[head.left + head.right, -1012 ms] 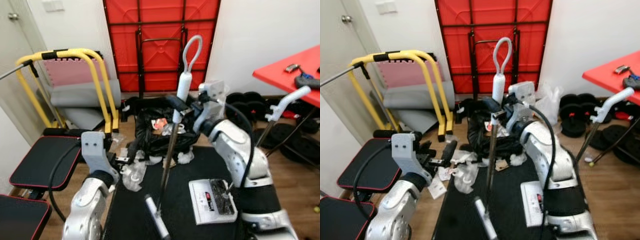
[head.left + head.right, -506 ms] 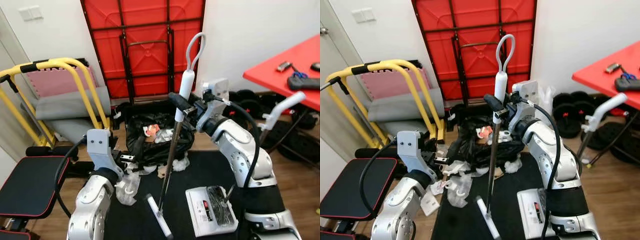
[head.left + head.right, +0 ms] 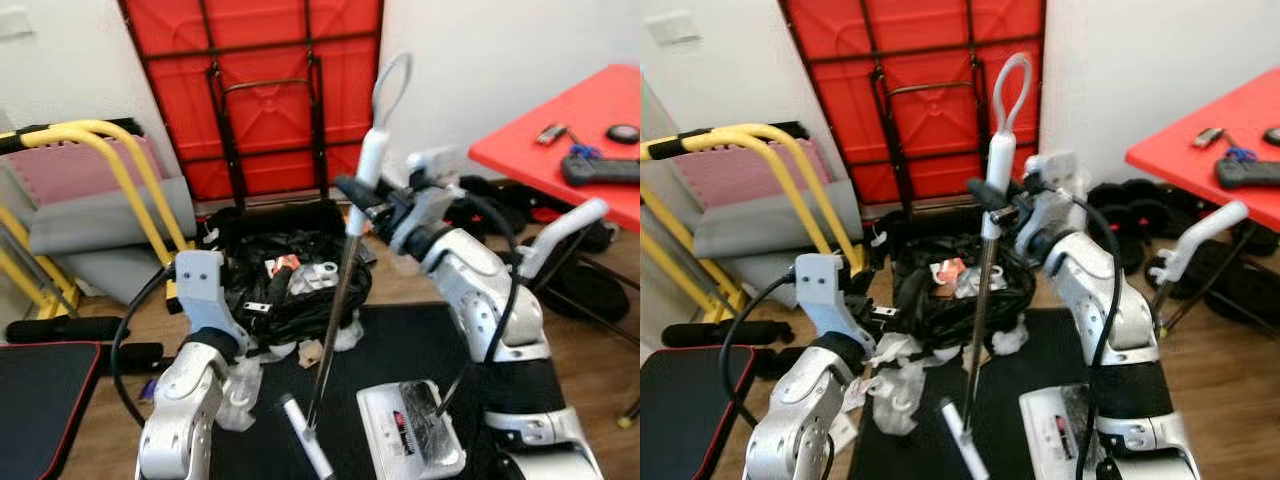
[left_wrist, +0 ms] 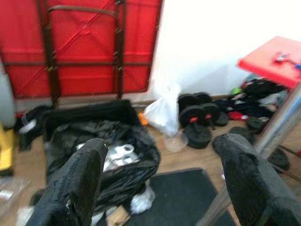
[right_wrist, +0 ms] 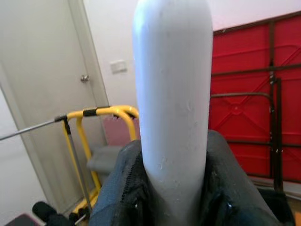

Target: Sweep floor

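Right gripper [image 3: 358, 193] clamped on the broom [image 3: 345, 262], both black fingers [image 5: 126, 188] pressed around the white grip just below the loop at the top. Broom standing nearly upright, metal shaft running down to its head on the black mat [image 3: 400, 345]. One broom, one mat.

Left gripper [image 4: 155, 179] spread wide and empty, held up left of the broom, two fingers well apart, aimed at the black trash bag [image 3: 285, 290].

One black bag, slumped open just behind the broom's shaft, white and red scraps inside. Crumpled white litter [image 3: 898, 385] scattered left of the broom's foot, at the mat's edge, count unclear. One white dustpan [image 3: 410, 430] lying on the mat right of the broom head.

Behind the broom, one folded red table [image 3: 270, 90] leaning against the wall. Far left of the broom, one yellow frame [image 3: 110, 160]. Right of the broom, one red tabletop [image 3: 560, 130], with black weight plates [image 4: 200, 120] on the floor near it.
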{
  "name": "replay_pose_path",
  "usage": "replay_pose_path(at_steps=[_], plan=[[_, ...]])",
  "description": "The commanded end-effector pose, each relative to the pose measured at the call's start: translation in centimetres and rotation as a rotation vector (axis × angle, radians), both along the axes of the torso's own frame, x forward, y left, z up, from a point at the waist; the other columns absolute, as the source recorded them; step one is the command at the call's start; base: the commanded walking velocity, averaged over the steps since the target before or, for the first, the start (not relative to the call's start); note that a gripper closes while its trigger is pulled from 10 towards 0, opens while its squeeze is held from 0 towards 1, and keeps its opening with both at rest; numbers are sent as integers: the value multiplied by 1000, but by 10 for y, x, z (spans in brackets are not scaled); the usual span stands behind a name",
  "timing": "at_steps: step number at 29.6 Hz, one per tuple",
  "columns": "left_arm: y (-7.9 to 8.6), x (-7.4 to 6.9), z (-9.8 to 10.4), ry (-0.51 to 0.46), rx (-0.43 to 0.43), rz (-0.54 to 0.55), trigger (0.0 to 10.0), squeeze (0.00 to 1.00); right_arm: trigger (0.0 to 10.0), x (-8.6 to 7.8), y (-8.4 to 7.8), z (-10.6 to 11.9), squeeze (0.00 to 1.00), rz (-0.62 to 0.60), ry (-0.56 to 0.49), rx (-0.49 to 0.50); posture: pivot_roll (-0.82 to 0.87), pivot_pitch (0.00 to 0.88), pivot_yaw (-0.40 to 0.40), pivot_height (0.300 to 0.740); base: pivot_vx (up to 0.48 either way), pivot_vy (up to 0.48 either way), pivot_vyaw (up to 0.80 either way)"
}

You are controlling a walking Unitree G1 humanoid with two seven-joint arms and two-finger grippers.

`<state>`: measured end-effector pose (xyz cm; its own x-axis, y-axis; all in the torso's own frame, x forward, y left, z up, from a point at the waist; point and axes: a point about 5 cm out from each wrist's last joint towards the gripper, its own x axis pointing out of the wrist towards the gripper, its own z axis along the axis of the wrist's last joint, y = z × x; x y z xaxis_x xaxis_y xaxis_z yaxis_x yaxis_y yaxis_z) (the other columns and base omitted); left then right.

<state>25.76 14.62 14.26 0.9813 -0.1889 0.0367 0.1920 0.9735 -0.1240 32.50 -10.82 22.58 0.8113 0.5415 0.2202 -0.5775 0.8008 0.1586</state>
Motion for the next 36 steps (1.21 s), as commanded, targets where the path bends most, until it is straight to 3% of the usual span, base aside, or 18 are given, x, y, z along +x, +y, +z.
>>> replay_pose_path(at_steps=[1, 12, 21, 24, 36], plan=[[5, 0, -6, 38, 15, 32, 10000, 0, 10000, -3, 7, 5, 0, 39, -24, 34, -127, 1, -15, 740, 0, 0, 0], [6, 1, -7, 46, 31, 48, 10000, 0, 10000, -5, 9, 4, 0, 71, -17, 33, -130, 6, -12, 740, 0, 0, 0], [6, 1, -6, 41, 30, 44, 10000, 0, 10000, -4, 7, 2, 0, 67, -8, 19, -130, 5, -10, 740, 0, 0, 533], [6, 1, -6, 38, 31, 35, 10000, 0, 10000, 1, 3, -3, 0, 15, 13, -18, -130, 0, -9, 740, 256, 0, 490], [4, 1, -6, 41, 35, 11, 10000, 0, 10000, -3, 7, -6, 0, 50, 18, -22, -129, 0, 2, 740, 272, 0, 333]])
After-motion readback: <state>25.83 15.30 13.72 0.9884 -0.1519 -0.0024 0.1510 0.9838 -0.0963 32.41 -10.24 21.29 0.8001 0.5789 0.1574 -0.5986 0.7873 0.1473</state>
